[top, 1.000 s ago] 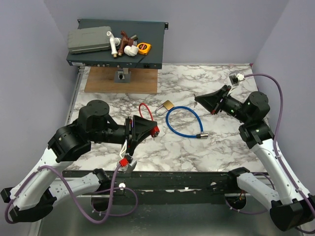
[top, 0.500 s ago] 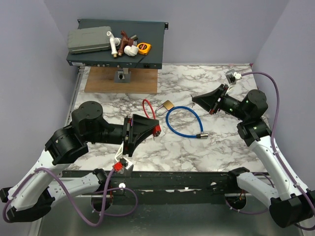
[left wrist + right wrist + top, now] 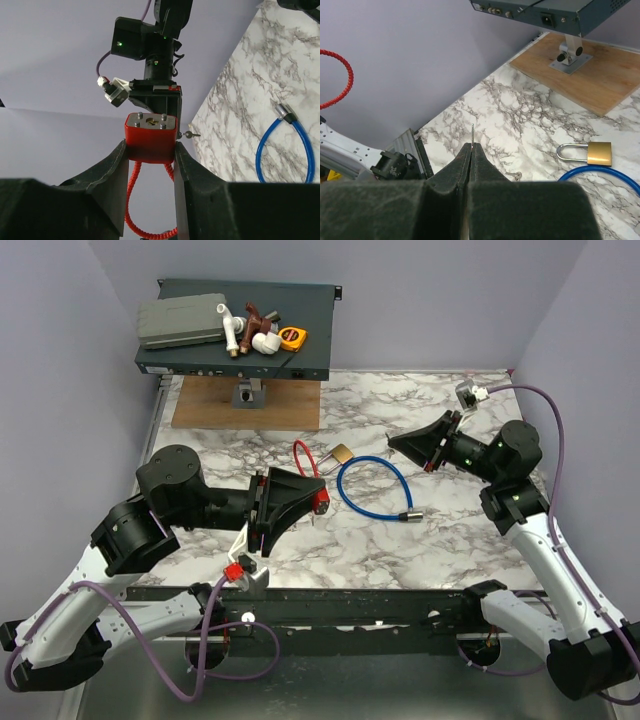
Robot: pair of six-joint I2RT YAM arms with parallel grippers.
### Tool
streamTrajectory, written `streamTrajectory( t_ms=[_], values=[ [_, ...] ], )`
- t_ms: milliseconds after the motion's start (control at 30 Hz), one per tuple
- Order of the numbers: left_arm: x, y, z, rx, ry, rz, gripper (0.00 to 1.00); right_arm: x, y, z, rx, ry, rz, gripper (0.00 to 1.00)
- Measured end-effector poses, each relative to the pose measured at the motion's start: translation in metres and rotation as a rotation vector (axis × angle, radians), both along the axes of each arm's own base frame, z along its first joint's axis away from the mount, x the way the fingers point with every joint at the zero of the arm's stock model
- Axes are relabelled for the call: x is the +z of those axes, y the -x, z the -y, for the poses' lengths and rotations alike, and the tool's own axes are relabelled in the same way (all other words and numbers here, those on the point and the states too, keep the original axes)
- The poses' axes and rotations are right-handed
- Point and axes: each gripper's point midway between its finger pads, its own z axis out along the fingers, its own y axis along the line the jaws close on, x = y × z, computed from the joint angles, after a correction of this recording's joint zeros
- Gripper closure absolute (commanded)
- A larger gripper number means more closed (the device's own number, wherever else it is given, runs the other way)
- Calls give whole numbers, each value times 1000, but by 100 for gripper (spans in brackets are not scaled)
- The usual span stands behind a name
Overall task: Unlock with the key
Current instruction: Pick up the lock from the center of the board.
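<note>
2 claws hang over the marble worktop (image 3: 400, 540). At left, we see the left claw (image 3: 318, 502) narrowed onto a red cable lock (image 3: 150, 137), held off the worktop. A brass padlock (image 3: 341, 453) and a blue cable lock (image 3: 372, 485) lie mid-worktop. At right, the right claw (image 3: 392, 443) pinches the key (image 3: 472, 132), well apart from the red cable lock.

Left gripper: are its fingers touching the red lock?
Touching. The left wrist view shows both fingers of the left gripper pressed against opposite sides of the red lock, no gap.
</note>
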Motion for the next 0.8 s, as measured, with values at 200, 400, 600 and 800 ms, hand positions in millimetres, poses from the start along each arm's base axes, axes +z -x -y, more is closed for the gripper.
streamTrajectory(
  t_ms=[200, 400, 600, 800],
  values=[
    [-3, 4, 0, -7, -2, -98, 100, -3, -1, -2, 11, 4, -9, 99],
    [-10, 8, 1, -13, -22, -207, 100, -3, 1, -2, 22, 5, -10, 99],
    [-36, 5, 3, 14, -143, -433, 100, -3, 0, -5, 39, 17, -4, 99],
    [-82, -39, -3, 145, -378, -800, 100, -14, 1, -25, 94, 98, -6, 99]
  ],
)
